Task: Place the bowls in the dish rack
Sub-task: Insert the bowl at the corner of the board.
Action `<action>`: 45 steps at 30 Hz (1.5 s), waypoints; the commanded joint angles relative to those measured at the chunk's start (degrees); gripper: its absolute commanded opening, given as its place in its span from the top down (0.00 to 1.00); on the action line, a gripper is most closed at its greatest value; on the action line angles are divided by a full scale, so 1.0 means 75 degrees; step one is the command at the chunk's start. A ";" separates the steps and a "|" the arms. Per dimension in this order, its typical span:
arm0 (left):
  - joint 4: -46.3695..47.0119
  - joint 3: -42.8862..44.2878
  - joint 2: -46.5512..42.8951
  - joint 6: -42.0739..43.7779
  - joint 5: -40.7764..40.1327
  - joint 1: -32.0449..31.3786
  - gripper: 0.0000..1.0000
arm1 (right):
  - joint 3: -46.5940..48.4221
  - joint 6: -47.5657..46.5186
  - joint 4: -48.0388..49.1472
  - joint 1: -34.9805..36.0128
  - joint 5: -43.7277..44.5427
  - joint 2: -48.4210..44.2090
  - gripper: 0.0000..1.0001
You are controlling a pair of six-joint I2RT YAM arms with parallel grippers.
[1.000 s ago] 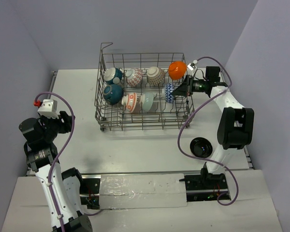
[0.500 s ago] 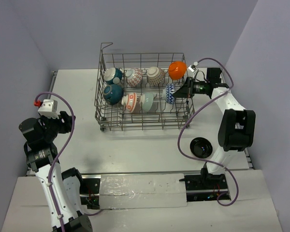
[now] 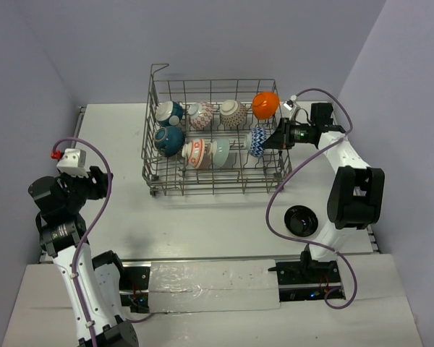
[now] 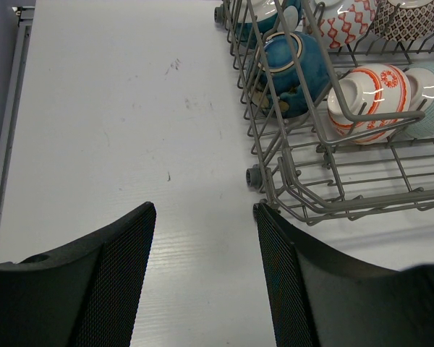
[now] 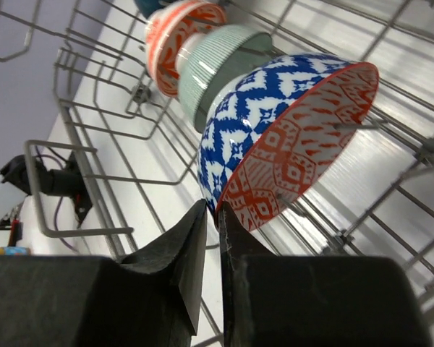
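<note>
The right hand (image 5: 211, 211) is at the dish rack's (image 3: 217, 80) 3 o'clock side. Its fingers are almost together, tips at the rim of the blue-patterned bowl (image 5: 275, 130), which stands on edge among the tines; whether they pinch that rim I cannot tell. A black bowl (image 3: 301, 219) sits on the table (image 3: 116, 144) at that hand's 6 o'clock, much nearer this arm. The left hand (image 4: 202, 217), fingers apart and empty, hangs off at 9 o'clock.
</note>
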 commanded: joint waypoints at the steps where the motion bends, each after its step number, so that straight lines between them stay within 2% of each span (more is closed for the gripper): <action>1: 0.0104 -0.0013 -0.0017 -0.0052 0.0210 0.0055 0.36 | -0.0157 -0.0300 -0.0361 -0.0110 0.0454 -0.0360 0.82; 6: 0.0104 0.0011 0.0007 -0.0052 0.0246 0.0055 0.36 | -0.0216 -0.0499 -0.0362 -0.0192 0.0853 -0.0501 0.80; 7: 0.0116 -0.0001 0.0007 -0.0040 0.0246 0.0055 0.36 | -0.0227 -0.0511 -0.0362 -0.0204 0.0923 -0.0536 0.76; 10: 0.0104 -0.0012 0.0019 -0.0040 0.0269 0.0055 0.36 | -0.0216 -0.0523 -0.0362 -0.0262 0.0935 -0.0525 0.72; 22: 0.0116 -0.0013 0.0007 -0.0040 0.0246 0.0055 0.36 | -0.0064 -0.0698 -0.0514 -0.0415 0.0901 -0.0641 0.61; 28: 0.0128 -0.0024 -0.0005 -0.0029 0.0199 0.0055 0.36 | 0.0556 -0.1096 -0.1263 -0.0426 0.0479 -0.1039 0.60; 31: 0.0163 -0.0059 -0.0028 -0.0063 0.0141 0.0055 0.35 | 0.0966 -0.1576 -0.1836 -0.0415 0.0455 -0.1613 0.60; 32: 0.0163 -0.0059 -0.0028 -0.0052 0.0129 0.0067 0.35 | 0.1096 -0.2076 -0.2349 -0.0368 0.0513 -0.1893 0.59; 33: 0.0163 -0.0059 -0.0028 -0.0064 0.0129 0.0078 0.35 | 0.1236 -0.2464 -0.2760 -0.0298 0.0641 -0.2023 0.59; 34: 0.0163 -0.0059 -0.0052 -0.0064 0.0105 0.0067 0.35 | 0.1551 -0.3361 -0.3657 -0.0112 0.1095 -0.2245 0.59; 36: 0.0163 -0.0071 -0.0075 -0.0064 0.0105 0.0067 0.35 | 0.1659 -0.4024 -0.4308 0.0087 0.1706 -0.2515 0.59; 39: 0.0163 -0.0083 -0.0157 -0.0087 0.0105 0.0067 0.34 | 0.0832 -0.4635 -0.4709 0.0159 0.2691 -0.3299 0.58; 43: 0.0116 -0.0071 -0.0169 -0.0087 0.0151 0.0079 0.34 | -0.0319 -0.5068 -0.4732 0.0148 0.4807 -0.4482 0.55; 45: 0.0093 -0.0060 -0.0146 -0.0075 0.0175 0.0079 0.34 | -0.0810 -0.5163 -0.4826 0.0101 0.5398 -0.4777 0.55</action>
